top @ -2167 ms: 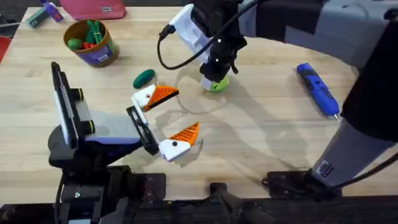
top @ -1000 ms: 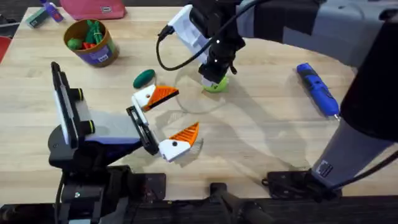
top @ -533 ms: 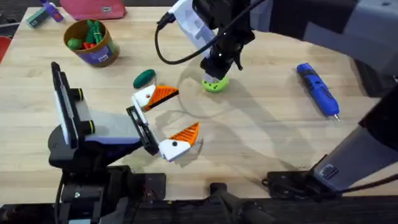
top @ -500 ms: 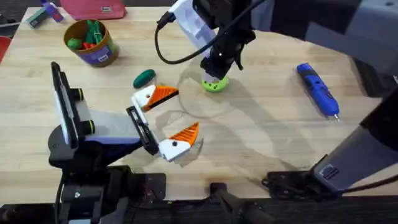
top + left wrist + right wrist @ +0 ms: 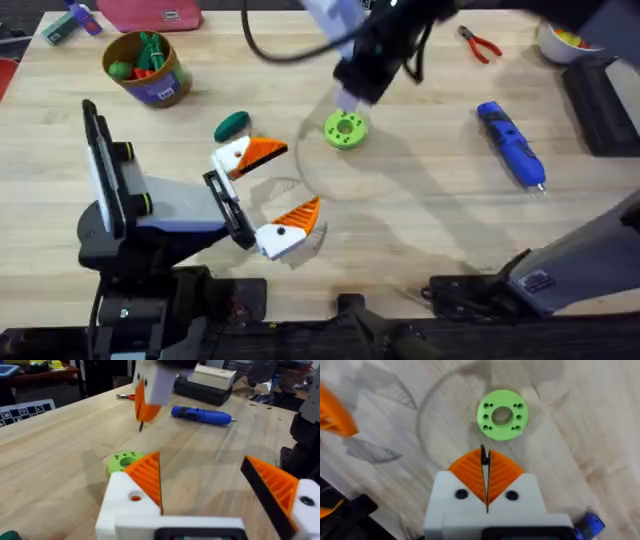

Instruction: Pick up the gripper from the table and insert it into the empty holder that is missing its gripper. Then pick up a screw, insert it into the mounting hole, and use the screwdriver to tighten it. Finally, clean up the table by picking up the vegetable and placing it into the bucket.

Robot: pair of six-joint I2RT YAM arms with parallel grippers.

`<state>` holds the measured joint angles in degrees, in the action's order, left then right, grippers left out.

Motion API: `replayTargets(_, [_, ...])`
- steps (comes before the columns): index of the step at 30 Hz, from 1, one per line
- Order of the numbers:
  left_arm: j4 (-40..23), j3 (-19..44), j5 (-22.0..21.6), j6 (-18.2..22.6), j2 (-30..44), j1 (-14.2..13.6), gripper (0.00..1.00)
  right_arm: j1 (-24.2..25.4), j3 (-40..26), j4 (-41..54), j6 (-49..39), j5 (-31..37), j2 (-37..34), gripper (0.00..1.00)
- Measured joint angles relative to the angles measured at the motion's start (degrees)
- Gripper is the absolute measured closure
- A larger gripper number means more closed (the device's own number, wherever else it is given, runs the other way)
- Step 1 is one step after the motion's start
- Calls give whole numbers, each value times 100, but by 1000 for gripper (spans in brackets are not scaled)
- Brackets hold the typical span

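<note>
My right gripper (image 5: pixel 350 97) hangs above the green disc (image 5: pixel 345 131), its orange pads shut on a thin dark screw (image 5: pixel 483 451) that pokes out below them (image 5: pixel 140 424). My left gripper (image 5: pixel 302 176) rests low on the table, open and holding nothing. Its far finger is the orange gripper wedge (image 5: pixel 147 477) seated in a white holder (image 5: pixel 120 510) whose mounting hole shows orange. The dark green vegetable (image 5: pixel 232 124) lies just beyond that finger. At the far left stands the bucket (image 5: pixel 150 70), and the blue screwdriver (image 5: pixel 512 143) lies at the right.
Red-handled pliers (image 5: pixel 482 44) and a white bowl (image 5: pixel 565 40) sit at the far right. A pink case (image 5: pixel 150 12) lies behind the bucket. A dark box (image 5: pixel 605 110) lines the right edge. Bare wood stretches between the disc and the screwdriver.
My right gripper has risen off the green disc and shifted away toward the far side, uncovering the disc, the pliers and the bowl. The left arm has stayed still.
</note>
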<state>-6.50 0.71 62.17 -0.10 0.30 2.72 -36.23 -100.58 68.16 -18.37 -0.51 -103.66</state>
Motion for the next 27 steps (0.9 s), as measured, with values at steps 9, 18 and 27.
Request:
replayTargets(9, [2,0,2,-1,0,0,13,-596,-1593,915,-153,6,107,996])
replayTargets(18, [2,0,1,0,1,0,13,-1920,-1826,964,-1077,1,105,996])
replayTargets(27, [2,0,2,0,0,0,13,-2146,-1829,906,-1512,4,105,996])
